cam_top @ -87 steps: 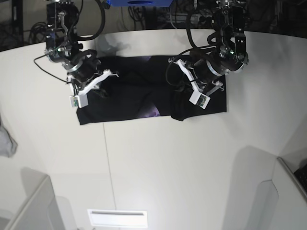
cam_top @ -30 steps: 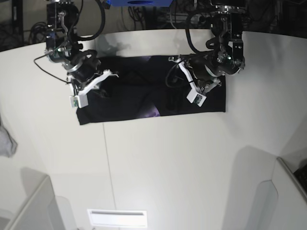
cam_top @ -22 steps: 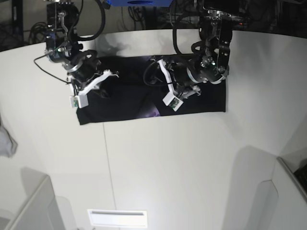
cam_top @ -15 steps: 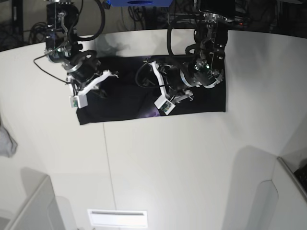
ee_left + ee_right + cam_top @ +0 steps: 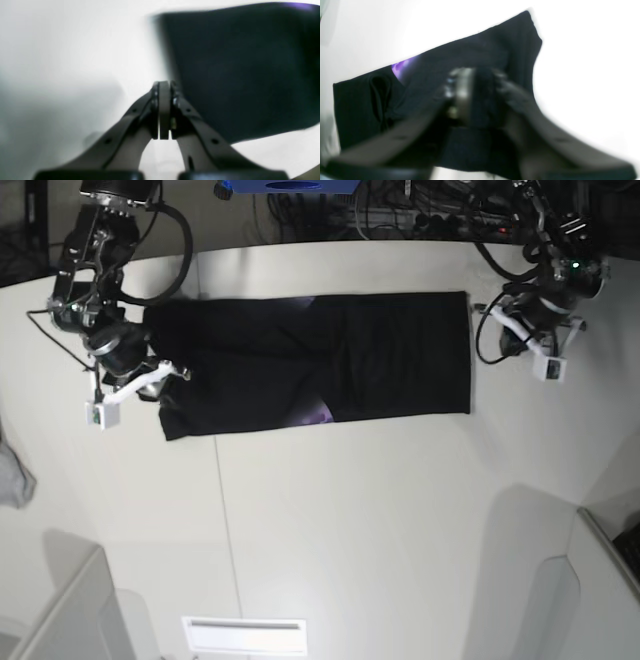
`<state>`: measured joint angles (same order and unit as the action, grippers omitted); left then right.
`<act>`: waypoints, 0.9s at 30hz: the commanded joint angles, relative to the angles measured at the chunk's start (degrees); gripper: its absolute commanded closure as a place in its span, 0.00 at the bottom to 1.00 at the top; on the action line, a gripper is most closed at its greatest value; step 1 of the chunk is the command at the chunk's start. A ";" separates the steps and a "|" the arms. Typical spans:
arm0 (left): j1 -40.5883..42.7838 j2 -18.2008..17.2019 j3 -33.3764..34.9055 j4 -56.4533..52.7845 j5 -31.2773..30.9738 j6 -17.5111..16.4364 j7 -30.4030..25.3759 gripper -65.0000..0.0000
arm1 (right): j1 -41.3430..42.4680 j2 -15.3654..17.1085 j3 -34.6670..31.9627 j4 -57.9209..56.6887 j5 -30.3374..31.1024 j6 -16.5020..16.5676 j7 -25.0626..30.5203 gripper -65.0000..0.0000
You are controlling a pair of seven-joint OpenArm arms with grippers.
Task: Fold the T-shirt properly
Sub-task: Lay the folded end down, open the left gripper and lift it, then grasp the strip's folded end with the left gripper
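The T-shirt [image 5: 320, 360] lies flat on the desk [image 5: 350, 520], between the pressed-together left end effector [image 5: 163, 110] and the spread right end effector [image 5: 480, 100].

The T-shirt [image 5: 320, 362] lies flat, bare table [image 5: 380, 520] open below it. The 2 arms flank its ends: right gripper [image 5: 160, 385] at its left edge, left gripper [image 5: 525, 330] just off its right edge.

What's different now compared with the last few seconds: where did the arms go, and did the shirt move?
Both arms have pulled off the T-shirt. The left hand swung out from over the middle of the shirt to the bare table past its end and is now shut on nothing. The right hand backed to the opposite end, its jaws apart over the fabric. The shirt stayed put as a flat folded band, purple print still peeking out.
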<state>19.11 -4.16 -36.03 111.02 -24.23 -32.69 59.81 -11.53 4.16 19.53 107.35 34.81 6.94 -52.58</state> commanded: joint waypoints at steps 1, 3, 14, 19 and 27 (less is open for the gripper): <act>0.97 -0.54 -2.52 1.02 -1.22 -2.35 -2.98 1.00 | 1.20 0.01 1.09 0.83 0.84 0.49 -0.30 0.48; 3.17 -0.54 -7.27 0.67 -0.78 -6.65 -6.67 1.00 | 2.69 -0.08 1.97 0.03 0.84 0.49 -3.56 0.32; 9.68 -2.21 -11.84 -8.65 -0.78 -7.31 -20.82 1.00 | 8.76 3.09 9.35 -18.43 8.23 5.50 -7.16 0.31; 8.97 -2.21 -10.96 -9.70 -0.78 -7.31 -20.91 1.00 | 9.11 4.94 9.26 -21.94 8.23 5.68 -7.34 0.31; 6.86 -2.56 -3.13 -9.97 -0.69 -4.72 -20.91 1.00 | 8.50 4.85 6.36 -22.56 7.96 9.81 -10.59 0.31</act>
<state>25.89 -6.17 -38.96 100.09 -23.97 -37.32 40.07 -3.51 8.21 25.71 84.31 42.85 16.53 -63.11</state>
